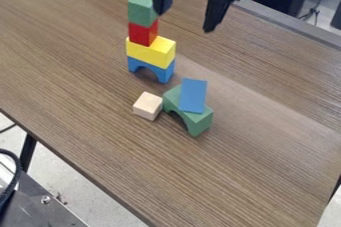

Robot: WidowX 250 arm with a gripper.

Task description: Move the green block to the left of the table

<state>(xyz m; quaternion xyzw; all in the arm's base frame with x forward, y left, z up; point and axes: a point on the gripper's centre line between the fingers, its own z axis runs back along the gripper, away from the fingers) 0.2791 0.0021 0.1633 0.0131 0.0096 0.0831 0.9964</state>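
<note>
Green arch (198, 120) sits nearest us; green block (141, 10) tops the tower (150, 51) toward our table's (259, 171) far edge; gripper (184, 22) jaws are apart.

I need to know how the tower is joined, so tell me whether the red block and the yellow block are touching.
Touching. The camera view shows the red block resting on top of the yellow block, with no gap between them.

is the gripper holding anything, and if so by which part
Nothing is held: the black two-finger gripper is open, and the green rectangular block stands on the red block.
</note>
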